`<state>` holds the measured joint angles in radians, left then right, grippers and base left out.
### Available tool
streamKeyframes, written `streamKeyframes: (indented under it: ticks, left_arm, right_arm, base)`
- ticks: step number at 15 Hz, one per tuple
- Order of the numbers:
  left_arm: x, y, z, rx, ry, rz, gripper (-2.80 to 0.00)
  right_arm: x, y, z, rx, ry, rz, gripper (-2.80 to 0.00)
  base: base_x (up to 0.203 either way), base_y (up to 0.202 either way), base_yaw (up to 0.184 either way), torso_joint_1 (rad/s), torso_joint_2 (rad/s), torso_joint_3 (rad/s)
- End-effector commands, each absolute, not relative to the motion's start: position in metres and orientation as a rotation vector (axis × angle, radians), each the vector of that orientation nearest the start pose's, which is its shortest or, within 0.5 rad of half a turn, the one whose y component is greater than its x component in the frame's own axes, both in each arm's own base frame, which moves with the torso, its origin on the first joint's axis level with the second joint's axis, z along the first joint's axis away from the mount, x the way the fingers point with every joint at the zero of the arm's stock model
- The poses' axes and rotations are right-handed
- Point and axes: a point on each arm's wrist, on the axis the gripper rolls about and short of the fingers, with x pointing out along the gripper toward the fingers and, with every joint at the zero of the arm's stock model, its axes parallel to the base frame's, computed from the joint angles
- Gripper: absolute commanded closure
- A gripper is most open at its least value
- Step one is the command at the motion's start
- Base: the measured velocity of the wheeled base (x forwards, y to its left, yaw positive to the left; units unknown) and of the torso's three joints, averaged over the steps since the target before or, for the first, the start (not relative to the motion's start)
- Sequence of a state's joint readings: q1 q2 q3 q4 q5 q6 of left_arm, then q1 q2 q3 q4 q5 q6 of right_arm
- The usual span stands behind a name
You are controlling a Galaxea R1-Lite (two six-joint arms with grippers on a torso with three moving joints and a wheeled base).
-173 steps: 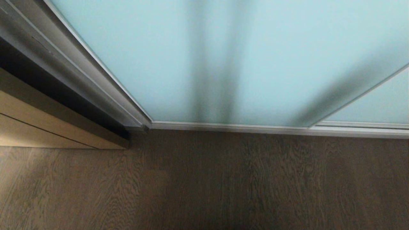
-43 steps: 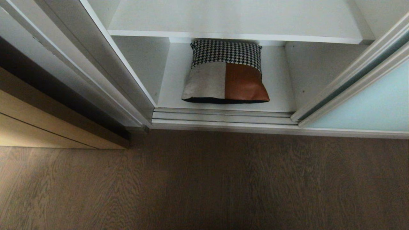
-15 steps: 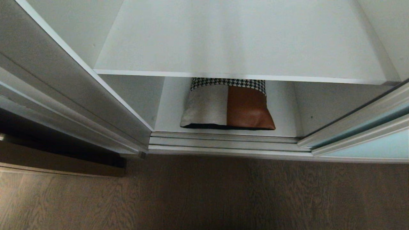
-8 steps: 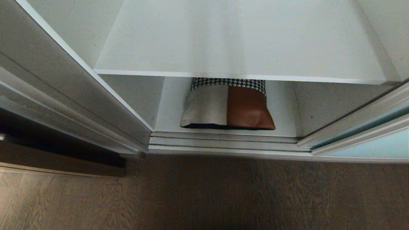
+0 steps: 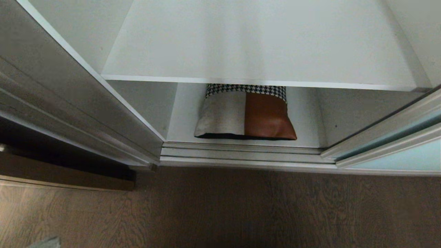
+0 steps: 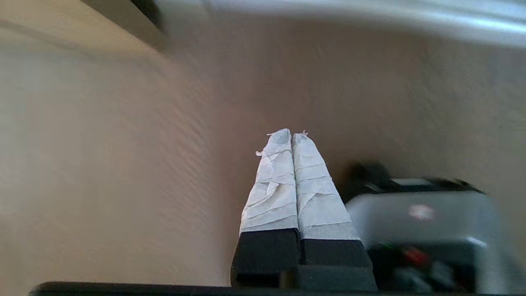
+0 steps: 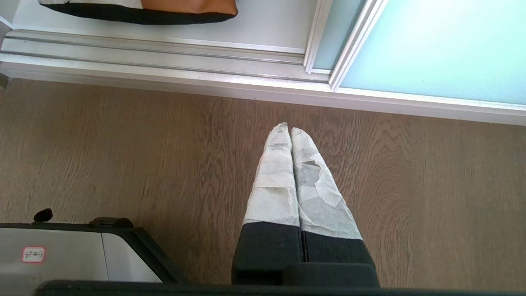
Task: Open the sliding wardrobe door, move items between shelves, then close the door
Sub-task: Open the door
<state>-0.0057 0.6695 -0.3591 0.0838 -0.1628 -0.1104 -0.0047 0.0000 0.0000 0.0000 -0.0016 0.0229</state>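
Since half a second ago a pale tip of the left gripper (image 6: 291, 137) has come into the head view's near-left corner; nothing else has shifted. Its two taped fingers (image 6: 273, 181) are pressed together, holding nothing, above the wood floor (image 5: 241, 210). The right gripper (image 7: 287, 128) also has two fingers closed and empty, over the floor just short of the door track (image 7: 164, 65). One door (image 7: 431, 45), pale blue-green, is slid to the right, leaving the wardrobe open. Two white shelves show: the upper shelf (image 5: 262, 51) is bare, and on the bottom shelf (image 5: 182, 117) lies one cushion (image 5: 245, 115), grey, rust-orange and houndstooth, near the front edge.
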Motion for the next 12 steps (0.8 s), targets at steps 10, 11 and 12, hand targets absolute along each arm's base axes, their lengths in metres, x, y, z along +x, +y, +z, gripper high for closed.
streamKeyframes:
  ticks: [10,11,12]
  left_arm:
    - [0.207,-0.072,0.083,-0.266,0.863,-0.347,0.0]
    - [0.211,-0.082,0.076,-0.254,0.859,-0.347,0.0]
    - [0.214,-0.09,0.07,-0.247,0.853,-0.339,0.0]
  right_arm:
    - [-0.023,0.0,0.075,0.023,0.0,-0.006,0.0]
    - [-0.023,0.0,0.075,0.023,0.0,-0.006,0.0]
    - [-0.023,0.0,0.075,0.023,0.0,-0.006,0.0]
  base:
    - [0.0,0.0,0.0,0.0,0.0,0.0]
    - [0.0,0.0,0.0,0.0,0.0,0.0]
    - [0.0,0.0,0.0,0.0,0.0,0.0]
